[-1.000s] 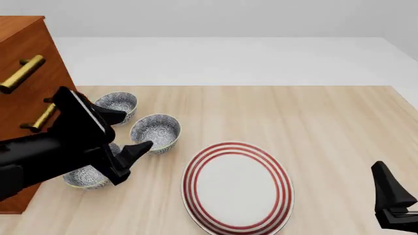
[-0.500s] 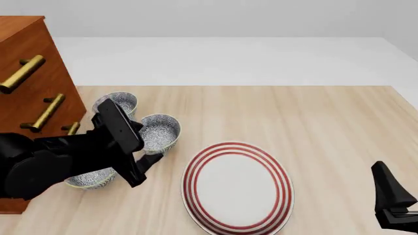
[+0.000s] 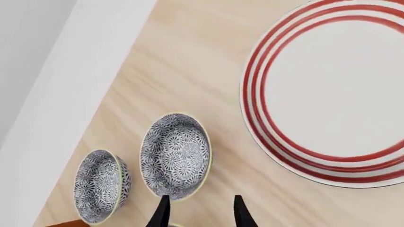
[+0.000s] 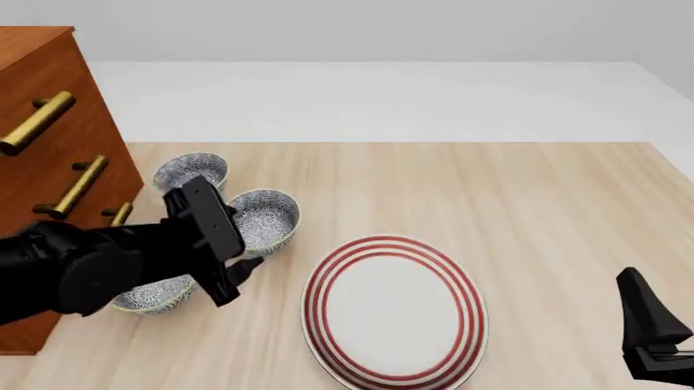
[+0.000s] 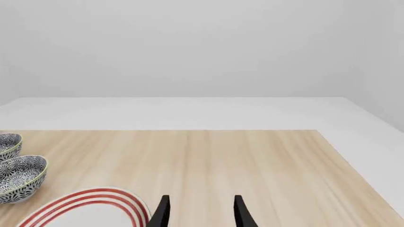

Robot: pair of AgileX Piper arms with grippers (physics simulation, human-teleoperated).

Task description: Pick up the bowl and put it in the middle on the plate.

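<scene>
Three alike blue-grey patterned bowls stand at the left of the table. The bowl closest to the plate also shows in the left wrist view. A second bowl stands farther back, and a third bowl is partly hidden under my left arm. My left gripper hovers open and empty just beside the closest bowl's near rim, one fingertip by that rim. The red-ringed white plate is empty. At the lower right, my right gripper is open and empty.
A wooden chest of drawers with brass handles stands at the left table edge, close behind my left arm. The right wrist view shows two bowls and the plate's rim off to one side.
My left arm has swung and settled lower, bringing its gripper nearer the closest bowl and uncovering the drawer handles. The right arm has not moved.
</scene>
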